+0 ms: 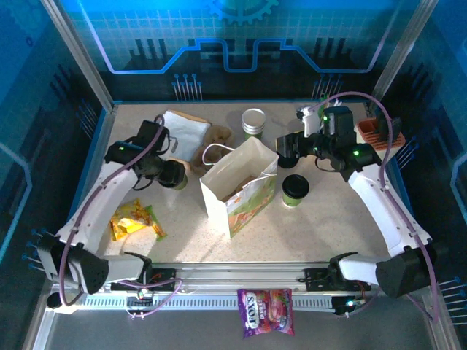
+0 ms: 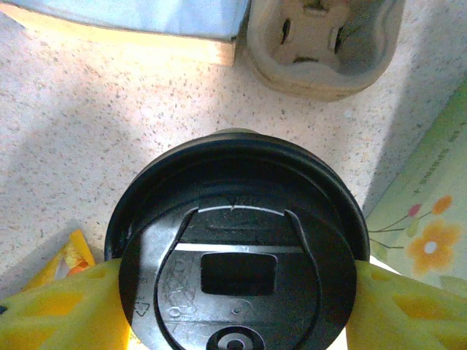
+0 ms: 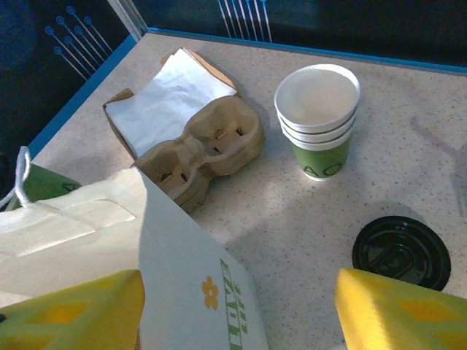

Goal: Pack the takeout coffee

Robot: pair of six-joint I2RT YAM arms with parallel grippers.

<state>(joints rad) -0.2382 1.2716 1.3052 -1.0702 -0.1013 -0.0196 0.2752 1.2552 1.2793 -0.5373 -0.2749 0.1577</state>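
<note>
Two alike small paper cups of takeout coffee, white above and green below, each under a round black plastic lid. Left coffee cup (image 2: 233,219) left of centre in the top view, just beside the left flank of the white flower-printed paper bag (image 1: 241,186). From the left wrist, viewed straight down onto its lid: glossy raised rim, sunken centre panel with a rectangular recess, embossed marks and a small ring near the lower edge. Left claw (image 2: 237,277) set around it, a yellow finger (image 2: 66,306) tucked in at each side just under the rim; holds the cup. Right coffee cup (image 1: 295,188) a little right of centre in the top view; stands upright on the speckled desk (image 1: 328,219) just beside the bag's right corner, apart from both claws. Right claw (image 3: 239,288) higher in that frame, near the bag's open mouth, spread wide with nothing between its fingers. In the right wrist view, a loose black lid (image 3: 401,251) flat on the desk at lower right, a stack of empty cups (image 3: 319,124) at upper right, a pulp cup carrier (image 3: 211,142) and white napkins (image 3: 168,102) at upper left.
</note>
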